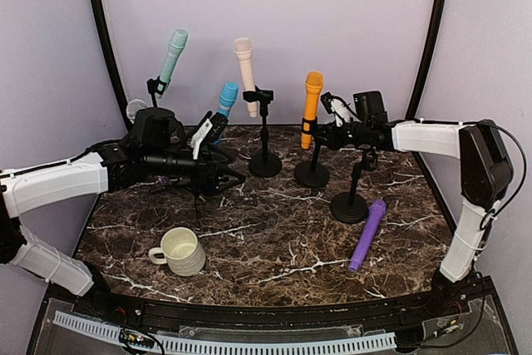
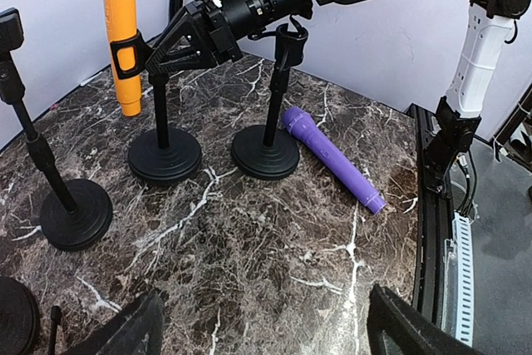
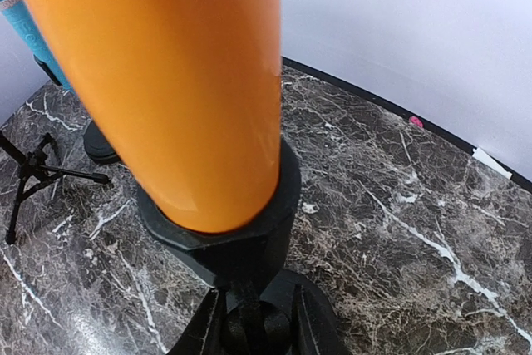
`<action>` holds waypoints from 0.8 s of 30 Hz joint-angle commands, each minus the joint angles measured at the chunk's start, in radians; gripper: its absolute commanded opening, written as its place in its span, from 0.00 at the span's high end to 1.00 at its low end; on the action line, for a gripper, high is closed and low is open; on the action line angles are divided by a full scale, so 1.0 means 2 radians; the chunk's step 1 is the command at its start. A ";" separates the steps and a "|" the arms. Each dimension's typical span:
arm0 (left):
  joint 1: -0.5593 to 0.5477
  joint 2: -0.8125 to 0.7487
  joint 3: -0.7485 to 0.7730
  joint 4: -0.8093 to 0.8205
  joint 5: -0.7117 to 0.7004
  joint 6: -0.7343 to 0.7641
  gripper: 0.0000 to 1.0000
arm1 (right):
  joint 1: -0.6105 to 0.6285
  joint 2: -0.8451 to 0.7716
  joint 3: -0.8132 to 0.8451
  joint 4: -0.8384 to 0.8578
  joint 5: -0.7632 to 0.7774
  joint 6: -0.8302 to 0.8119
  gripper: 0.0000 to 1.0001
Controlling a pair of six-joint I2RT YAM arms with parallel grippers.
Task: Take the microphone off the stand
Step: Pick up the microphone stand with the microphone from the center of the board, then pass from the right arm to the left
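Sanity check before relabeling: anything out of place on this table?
The purple microphone lies flat beside an empty stand rather than clipped upright. A cream mug near the front edge looks unrelated.

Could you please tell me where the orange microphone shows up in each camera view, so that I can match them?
Top external: the orange microphone stands right of centre, toward the back of the table.
Left wrist: it is at the upper left, its head cut off by the top edge.
Right wrist: it fills the upper left, very close.
Shared landmark: the black clip around its lower body.
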 commanded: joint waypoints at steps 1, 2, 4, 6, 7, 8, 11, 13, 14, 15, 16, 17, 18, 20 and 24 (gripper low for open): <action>0.002 -0.022 -0.013 0.016 -0.003 0.008 0.13 | 0.015 -0.051 0.016 0.070 -0.001 0.012 1.00; 0.002 -0.026 -0.014 0.018 -0.005 0.008 0.13 | 0.016 -0.054 0.019 0.069 -0.003 0.012 1.00; 0.002 -0.030 -0.017 0.020 -0.008 0.009 0.13 | 0.017 -0.060 0.025 0.066 -0.002 0.012 1.00; 0.002 -0.034 -0.019 0.023 -0.010 0.009 0.13 | 0.018 -0.067 0.030 0.061 -0.004 0.012 1.00; 0.002 -0.035 -0.019 0.024 -0.011 0.009 0.13 | 0.019 -0.071 0.032 0.058 -0.008 0.012 1.00; 0.002 -0.037 -0.020 0.025 -0.012 0.010 0.13 | 0.019 -0.075 0.035 0.054 -0.010 0.011 1.00; 0.002 -0.041 -0.023 0.028 -0.016 0.013 0.13 | 0.019 -0.091 0.036 0.047 -0.018 0.010 1.00; 0.002 -0.043 -0.024 0.029 -0.018 0.014 0.13 | 0.020 -0.102 0.038 0.038 -0.021 0.007 1.00; 0.002 -0.044 -0.024 0.029 -0.018 0.015 0.13 | 0.021 -0.108 0.038 0.032 -0.023 0.006 1.00; 0.002 -0.045 -0.025 0.031 -0.018 0.014 0.13 | 0.021 -0.114 0.038 0.027 -0.025 0.005 1.00; 0.002 -0.046 -0.025 0.031 -0.018 0.015 0.13 | 0.023 -0.121 0.038 0.019 -0.027 0.003 1.00; 0.002 -0.047 -0.026 0.033 -0.017 0.014 0.13 | 0.025 -0.128 0.038 0.013 -0.027 0.001 1.00; 0.002 -0.049 -0.026 0.033 -0.017 0.014 0.13 | 0.029 -0.135 0.037 0.007 -0.026 -0.001 1.00; 0.003 -0.050 -0.025 0.035 -0.017 0.015 0.13 | 0.039 -0.152 0.034 -0.003 -0.023 -0.005 1.00; 0.002 -0.048 -0.003 0.023 -0.023 0.022 0.13 | 0.069 -0.173 0.032 -0.034 -0.019 -0.014 1.00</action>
